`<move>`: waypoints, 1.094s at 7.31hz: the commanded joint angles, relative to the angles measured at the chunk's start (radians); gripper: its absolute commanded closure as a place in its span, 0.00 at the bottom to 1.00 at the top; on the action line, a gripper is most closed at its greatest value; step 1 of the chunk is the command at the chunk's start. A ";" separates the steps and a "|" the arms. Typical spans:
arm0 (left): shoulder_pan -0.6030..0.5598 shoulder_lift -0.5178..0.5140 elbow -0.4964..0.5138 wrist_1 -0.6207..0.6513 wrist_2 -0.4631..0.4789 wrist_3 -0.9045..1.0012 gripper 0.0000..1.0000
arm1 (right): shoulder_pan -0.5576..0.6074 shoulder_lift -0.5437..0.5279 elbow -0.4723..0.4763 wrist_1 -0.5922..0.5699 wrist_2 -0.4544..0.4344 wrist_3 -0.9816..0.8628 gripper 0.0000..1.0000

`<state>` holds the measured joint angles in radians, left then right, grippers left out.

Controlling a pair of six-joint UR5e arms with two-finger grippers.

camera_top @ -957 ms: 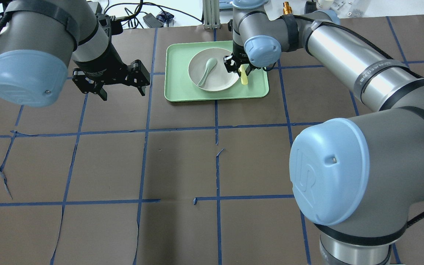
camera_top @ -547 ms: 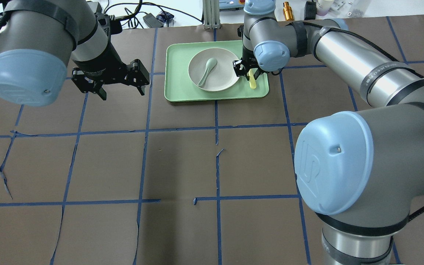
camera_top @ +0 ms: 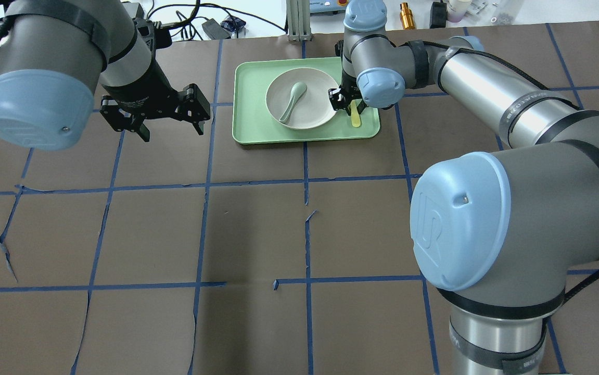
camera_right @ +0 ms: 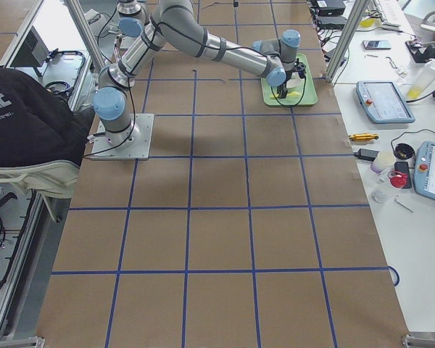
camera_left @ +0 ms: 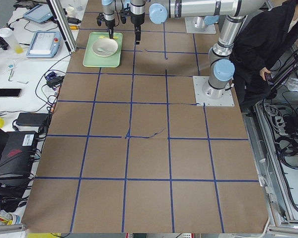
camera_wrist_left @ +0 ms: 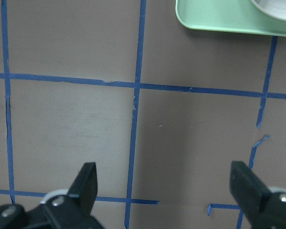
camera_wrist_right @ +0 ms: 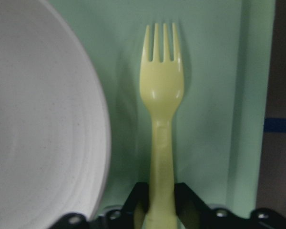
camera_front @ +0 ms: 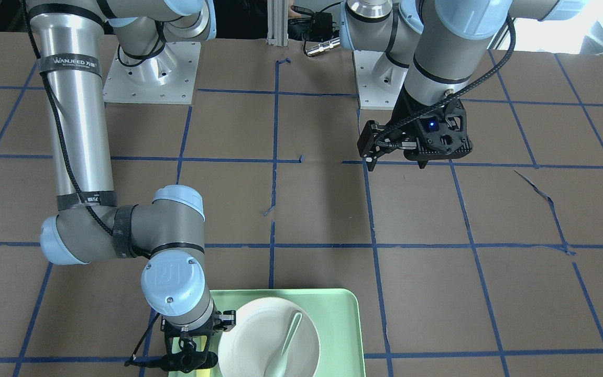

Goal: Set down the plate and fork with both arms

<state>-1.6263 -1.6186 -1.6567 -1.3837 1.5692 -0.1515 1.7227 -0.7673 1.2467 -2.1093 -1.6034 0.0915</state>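
Right gripper (camera_wrist_right: pixel 160 200) first: its two black fingers are pinched on the tail of the fork's (camera_wrist_right: pixel 162 95) handle, and the tines point straight out ahead. The fork hangs low over the bare strip of the green tray (camera_wrist_right: pixel 214 95), between the plate (camera_wrist_right: pixel 43 124) and the tray's right rim. Whether it touches the tray floor, I can't tell. And here's the change: a second ago the gripper sat higher up, and now it has come down toward the tray, lowering the fork beside the plate. That looks like the fork being set down, with the release next, I'd judge. Over on the other side, the left gripper (camera_top: pixel 173 133) hasn't budged. Its jaws are spread wide with nothing between them, hovering above the brown table (camera_wrist_left: pixel 190 129) just left of the tray. The plate hasn't moved either and sits in the middle of the tray with the spoon (camera_top: pixel 291 99) lying in it, so that half of the job is already done.
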 commanded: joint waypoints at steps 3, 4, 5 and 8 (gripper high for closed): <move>-0.001 0.009 -0.002 -0.002 0.002 0.000 0.00 | -0.012 -0.238 0.176 0.011 -0.006 0.001 0.00; -0.001 0.009 -0.002 -0.002 0.003 0.000 0.00 | -0.050 -0.373 0.297 0.014 -0.006 -0.003 0.00; -0.001 0.013 -0.002 -0.003 0.003 0.000 0.00 | -0.078 -0.529 0.394 0.046 -0.004 -0.004 0.00; -0.003 0.019 -0.002 -0.006 0.003 0.000 0.00 | -0.086 -0.807 0.462 0.355 -0.001 0.008 0.00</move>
<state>-1.6279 -1.6032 -1.6582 -1.3879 1.5723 -0.1519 1.6399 -1.4607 1.6958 -1.8991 -1.6066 0.0926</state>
